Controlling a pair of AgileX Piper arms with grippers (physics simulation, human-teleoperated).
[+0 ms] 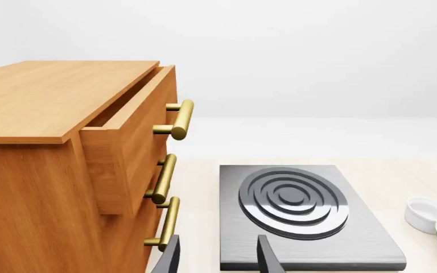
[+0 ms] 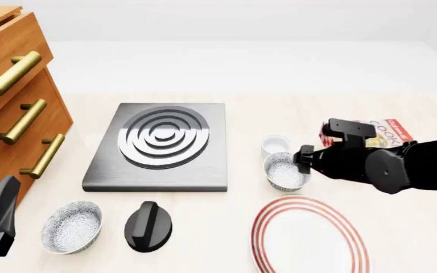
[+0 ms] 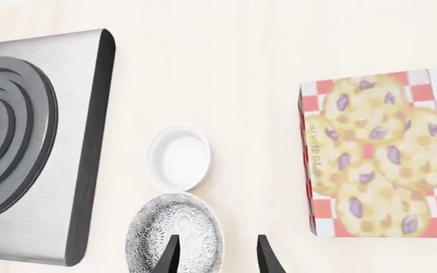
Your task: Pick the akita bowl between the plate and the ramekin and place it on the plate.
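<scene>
The akita bowl is small and round, white with a fine grey-black speckle inside and out, and it sits between the tiny straight-sided plain white ramekin and the wide flat plate with red concentric rings at its rim. The right gripper hangs over it on a bulky matte black arm reaching in from the right; in the right wrist view its two dark tapered fingers stand spread apart, one fingertip over the bowl's speckled interior and the other past the rim over bare table, with the ramekin just beyond the fingertips. Beside those fingers lies a flat cookie box printed with red checks and chip-studded cookies. A brushed-metal hotplate with raised dark concentric rings lies close by on the bowl's far side from the box. The left gripper hangs low near a wooden drawer cabinet with brass bar handles, its fingers parted and holding nothing. A second speckled bowl and a glossy black knob rest close to it.
</scene>
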